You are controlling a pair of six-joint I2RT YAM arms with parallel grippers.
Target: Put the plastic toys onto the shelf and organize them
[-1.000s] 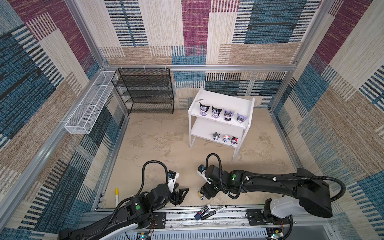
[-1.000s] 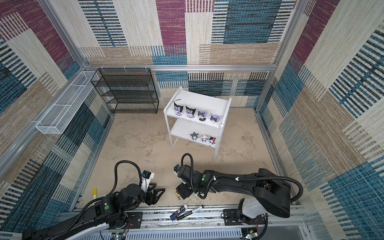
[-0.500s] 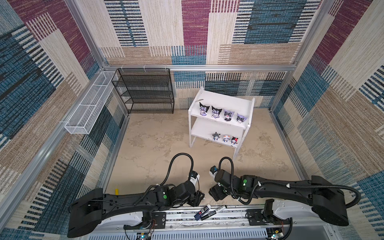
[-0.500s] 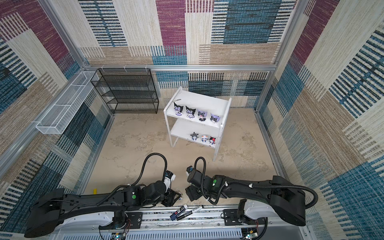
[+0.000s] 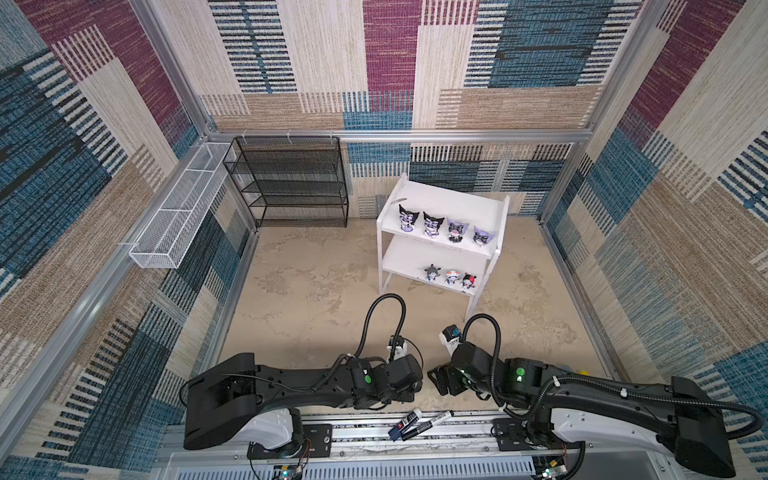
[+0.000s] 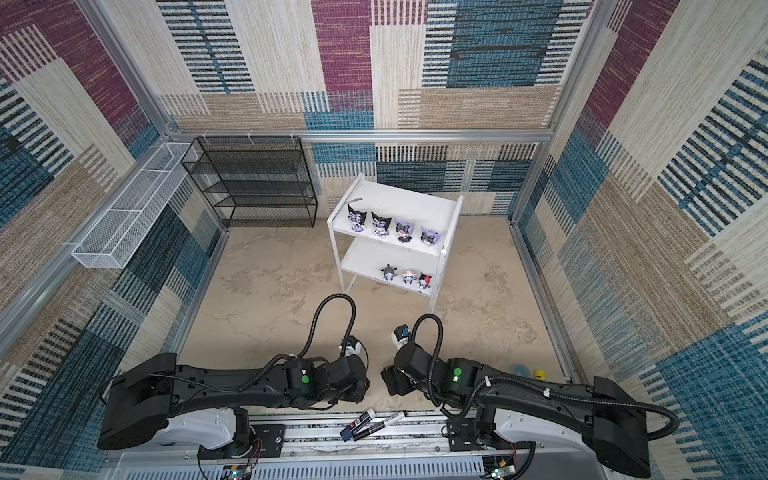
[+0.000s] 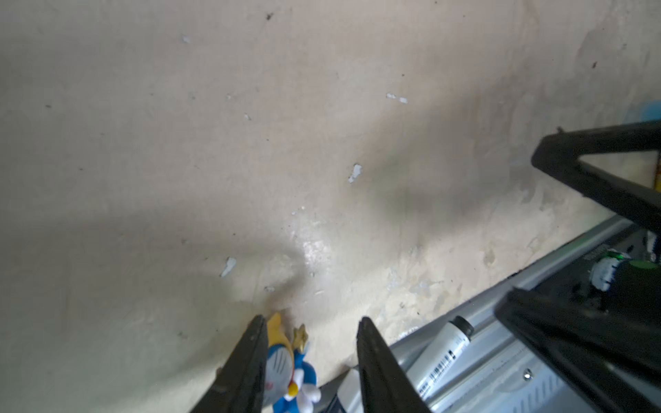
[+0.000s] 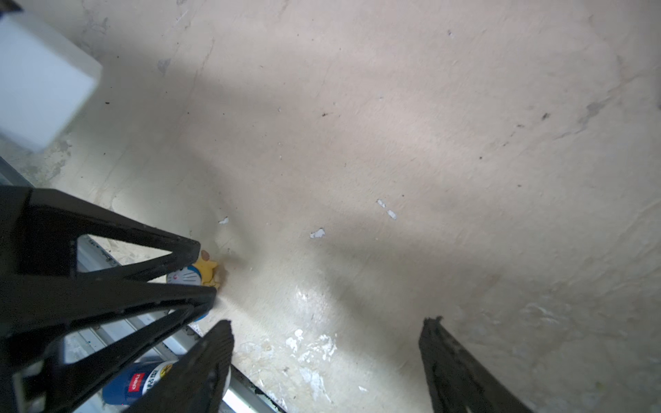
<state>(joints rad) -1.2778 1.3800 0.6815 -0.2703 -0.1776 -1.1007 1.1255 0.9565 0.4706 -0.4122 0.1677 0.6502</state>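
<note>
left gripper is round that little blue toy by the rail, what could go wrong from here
1. The blue figurine touches one finger of the left gripper, with a gap to the other. An off-centre pinch may flip it out.
2. The right gripper hangs open close by, so the arms could bump.
3. A marker pen lies just beside, and a finger might snag it.

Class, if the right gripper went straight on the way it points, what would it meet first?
Most likely the floor: the right gripper stands open and tilted down at it. The left gripper and the yellow-hatted toy sit off to one side, though depth is hard to judge.
</note>
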